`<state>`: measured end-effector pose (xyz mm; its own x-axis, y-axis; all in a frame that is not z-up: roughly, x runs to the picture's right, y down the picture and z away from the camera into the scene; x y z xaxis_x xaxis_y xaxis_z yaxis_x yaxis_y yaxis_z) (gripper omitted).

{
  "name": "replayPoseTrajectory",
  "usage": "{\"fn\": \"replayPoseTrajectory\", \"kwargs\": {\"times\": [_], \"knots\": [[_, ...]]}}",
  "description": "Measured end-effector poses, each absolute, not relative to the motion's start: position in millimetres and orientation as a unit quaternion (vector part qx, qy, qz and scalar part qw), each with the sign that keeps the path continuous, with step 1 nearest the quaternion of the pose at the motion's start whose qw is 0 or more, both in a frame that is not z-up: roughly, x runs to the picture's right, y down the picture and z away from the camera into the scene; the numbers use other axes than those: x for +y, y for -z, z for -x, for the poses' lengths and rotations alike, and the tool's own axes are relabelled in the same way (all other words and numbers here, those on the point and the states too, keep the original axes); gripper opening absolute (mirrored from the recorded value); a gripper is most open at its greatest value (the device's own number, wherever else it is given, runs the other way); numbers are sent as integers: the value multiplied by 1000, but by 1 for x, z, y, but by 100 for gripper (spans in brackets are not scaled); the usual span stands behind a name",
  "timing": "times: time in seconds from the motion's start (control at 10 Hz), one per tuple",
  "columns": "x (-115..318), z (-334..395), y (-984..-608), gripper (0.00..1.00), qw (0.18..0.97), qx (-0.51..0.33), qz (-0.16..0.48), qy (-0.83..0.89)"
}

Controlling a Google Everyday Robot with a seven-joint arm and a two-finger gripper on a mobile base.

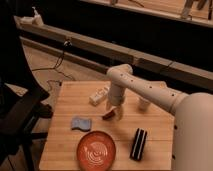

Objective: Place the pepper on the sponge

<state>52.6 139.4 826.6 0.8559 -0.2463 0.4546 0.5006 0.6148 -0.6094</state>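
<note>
The arm (150,92) was white and tubular, with small dark dots along its long section and a rounded joint (120,75). The body (195,130) was a broad white shell. The pale gripper (116,109) sat at the arm's end, just above the table (65,145).

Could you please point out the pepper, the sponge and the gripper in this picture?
pepper (107,116), camera view, middle of its dark-red body.
sponge (80,123), camera view, centre of the blue-grey pad.
gripper (115,112), camera view, its lower end, close beside the pepper.
</note>
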Motion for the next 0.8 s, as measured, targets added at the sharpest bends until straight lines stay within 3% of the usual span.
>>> {"fn": "replayPoseTrajectory", "kwargs": {"times": [0.8], "knots": [[140, -65, -863, 65, 909, -161, 321, 211]]}}
